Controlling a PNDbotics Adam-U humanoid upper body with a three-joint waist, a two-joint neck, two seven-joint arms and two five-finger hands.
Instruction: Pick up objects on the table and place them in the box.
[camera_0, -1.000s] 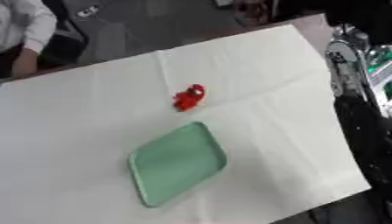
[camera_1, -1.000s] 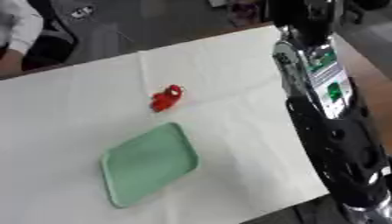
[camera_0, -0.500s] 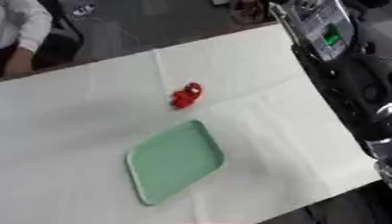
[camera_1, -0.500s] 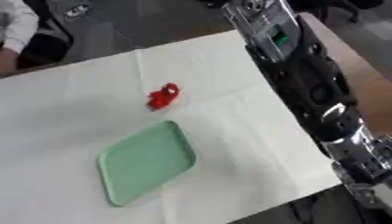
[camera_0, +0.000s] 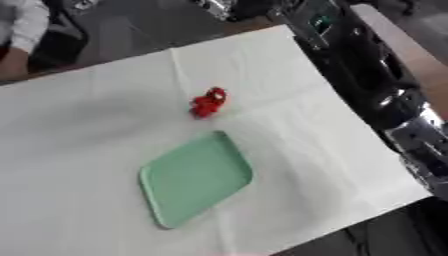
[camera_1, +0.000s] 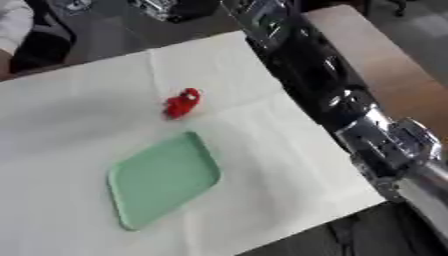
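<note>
A: Starting at the left, the table (camera_0: 79, 150) wears a pale white cloth, matte and smooth, with a few soft fold lines running across it. Its far edge runs askew through the view.

B: And on that cloth, toward the near side, sits the green tray (camera_0: 194, 179). It is a shallow rounded rectangle with a thin raised rim and a smooth, plastic-looking surface, turned at an angle to the table's edges. Nothing lies in it.

A: Just beyond the tray's far corner is the red object (camera_0: 208, 103), the task's thing. It is small, lumpy and bright red with a rounded top, resting on the cloth near the middle of the table, apart from the tray and not touching it. Its exact form cannot be made out.

B: Moving right, the robot's right arm (camera_1: 324, 95) sweeps in along the table's right edge. It has glossy black casing, a green patch near the top of the view, and bright silver joint hardware lower down in the right eye view.

A: The state of the right hand?

B: It cannot be told. The arm reaches toward the top of the view, and the fingers are not clear enough to read. The left hand shows in neither view.

A: Right of the arm, a strip of brown surface (camera_1: 385, 65) lies bare beyond the cloth.
</note>
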